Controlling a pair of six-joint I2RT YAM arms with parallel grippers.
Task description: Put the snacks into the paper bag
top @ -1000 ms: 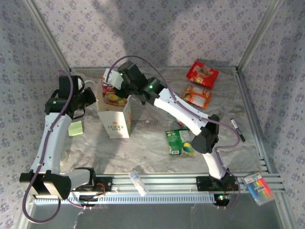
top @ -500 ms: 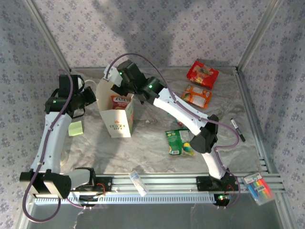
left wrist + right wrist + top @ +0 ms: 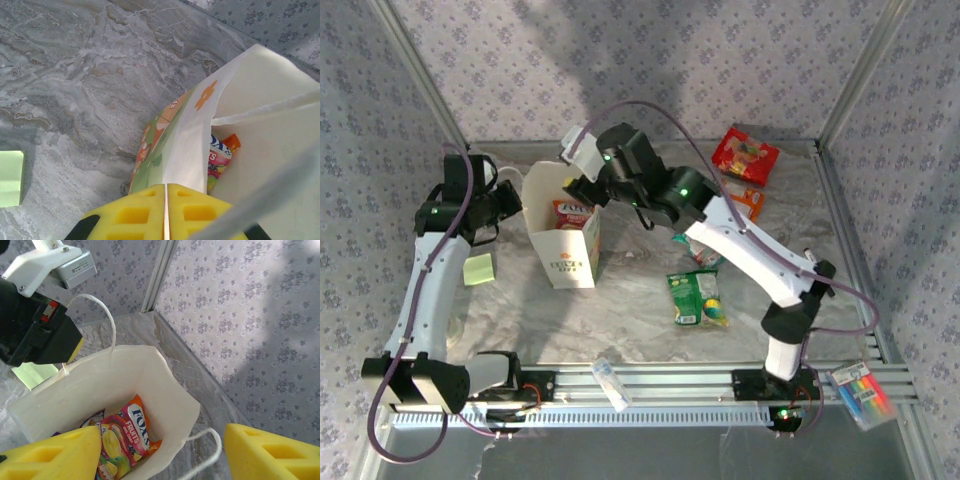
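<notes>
My right pincer (image 3: 162, 440) hangs just above the mouth of the paper bag (image 3: 570, 262). Its jaws are spread wide and there is nothing between the yellow pads (image 3: 55, 455). Straight below, inside the bag, a pink fruit-sweet packet (image 3: 131, 430) lies on its back against the inner wall. From that I take this packet as delivered. I keep the jaws wide so nothing snags on the rim or on the cord handle (image 3: 107, 320) that arches up at the bag's far side.

My left pincer (image 3: 165, 207) is at the bag's left side. Its jaws are pressed together on the top edge of the paper wall, and the sheet runs right into the seam between them. The bag stands upright by itself with its mouth gaping. It would stay standing and open if I let go, so I need not keep hold while the other arm fetches.

Out from the bag, more snacks lie on the worktop (image 3: 620, 320). A green packet (image 3: 698, 298) is to the bag's right and a little nearer to me. An orange packet (image 3: 750, 200) is farther right, partly behind my right forearm. A red packet (image 3: 745, 155) is beyond that, toward the far right corner. The green one is closest to the bag, so it looks like the easiest next pick. To reach it I must lift clear of the bag's rim first, or I risk dragging the bag sideways against my left grip.
</notes>
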